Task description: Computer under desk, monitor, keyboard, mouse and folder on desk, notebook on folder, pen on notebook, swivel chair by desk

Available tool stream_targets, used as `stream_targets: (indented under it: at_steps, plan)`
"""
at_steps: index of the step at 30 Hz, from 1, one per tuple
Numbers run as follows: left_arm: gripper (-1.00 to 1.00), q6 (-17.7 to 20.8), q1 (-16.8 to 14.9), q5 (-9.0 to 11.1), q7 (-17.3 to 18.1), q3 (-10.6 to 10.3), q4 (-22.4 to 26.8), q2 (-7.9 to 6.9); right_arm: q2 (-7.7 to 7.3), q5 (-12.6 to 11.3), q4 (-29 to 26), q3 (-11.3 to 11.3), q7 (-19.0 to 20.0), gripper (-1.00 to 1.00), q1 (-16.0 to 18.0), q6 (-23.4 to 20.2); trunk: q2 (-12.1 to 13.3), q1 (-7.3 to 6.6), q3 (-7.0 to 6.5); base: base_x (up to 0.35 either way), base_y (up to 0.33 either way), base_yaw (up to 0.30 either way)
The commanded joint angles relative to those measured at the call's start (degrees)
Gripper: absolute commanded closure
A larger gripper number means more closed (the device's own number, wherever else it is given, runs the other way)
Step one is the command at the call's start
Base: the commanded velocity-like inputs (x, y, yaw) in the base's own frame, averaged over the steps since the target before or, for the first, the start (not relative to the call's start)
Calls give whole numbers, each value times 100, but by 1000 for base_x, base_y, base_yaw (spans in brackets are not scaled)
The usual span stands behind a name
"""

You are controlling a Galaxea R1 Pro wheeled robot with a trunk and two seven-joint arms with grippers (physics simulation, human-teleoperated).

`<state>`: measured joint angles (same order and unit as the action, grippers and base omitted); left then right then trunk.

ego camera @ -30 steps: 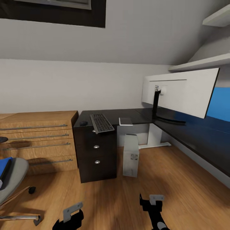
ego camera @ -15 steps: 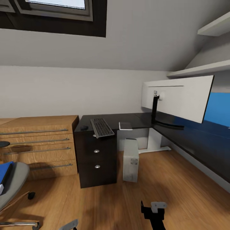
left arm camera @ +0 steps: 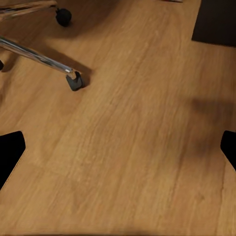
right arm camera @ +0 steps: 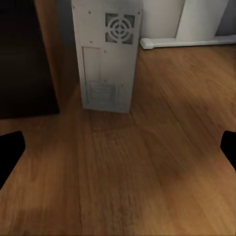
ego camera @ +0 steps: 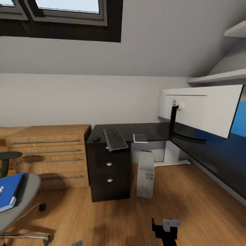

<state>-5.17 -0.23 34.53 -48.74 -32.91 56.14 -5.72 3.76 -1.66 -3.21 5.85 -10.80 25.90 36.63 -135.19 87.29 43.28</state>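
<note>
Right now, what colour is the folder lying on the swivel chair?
Bright blue. The folder on the swivel chair shows best in the head view.

Desk (ego camera: 155,130) holds keyboard (ego camera: 115,139), mouse (ego camera: 96,138), notebook (ego camera: 140,137), monitor (ego camera: 201,109); computer (ego camera: 146,173) on floor (ego camera: 191,201).

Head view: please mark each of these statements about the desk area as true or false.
1. The keyboard lies on the desk. True.
2. The folder lies on the desk. False: it rests on the swivel chair.
3. The computer stands upright on the floor. True.
4. The monitor stands on the wood cabinet. False: it stands on the desk.
5. The mouse lies between keyboard and monitor. False: it lies on the keyboard's far side, toward the cabinet.
</note>
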Motion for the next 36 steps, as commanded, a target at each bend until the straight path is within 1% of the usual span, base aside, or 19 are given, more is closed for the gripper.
stream_targets:
  at_steps: [1,3,13,22,32,36]
  plan:
    - [-100,-54,-4,59,-20,-24,4,-5,2,-17,6,49,-41,-100,3,11,39,-23,-7,0,0,211]
    - [-100,-54,-4,57,-19,-33,-8,0,5,-15,9,48,-39,-100,3,11,119,-67,-31,0,0,204]
    - [-100,-60,-4,12,-28,-443,-285,1,10,-11,21,56,-37,-100,3,11,520,-287,-144,0,0,188]
    - [-100,-62,-4,7,-30,-516,-327,7,10,-11,22,53,-36,-100,3,11,881,-485,-243,0,0,140]
    - [-100,-78,-4,16,-55,-515,-348,10,5,-17,22,48,-36,-100,3,11,1282,-704,-387,0,0,20]
    - [-100,-205,-4,27,-62,-497,-353,10,-3,-18,22,48,-36,-100,3,11,1443,-792,-458,0,0,1]
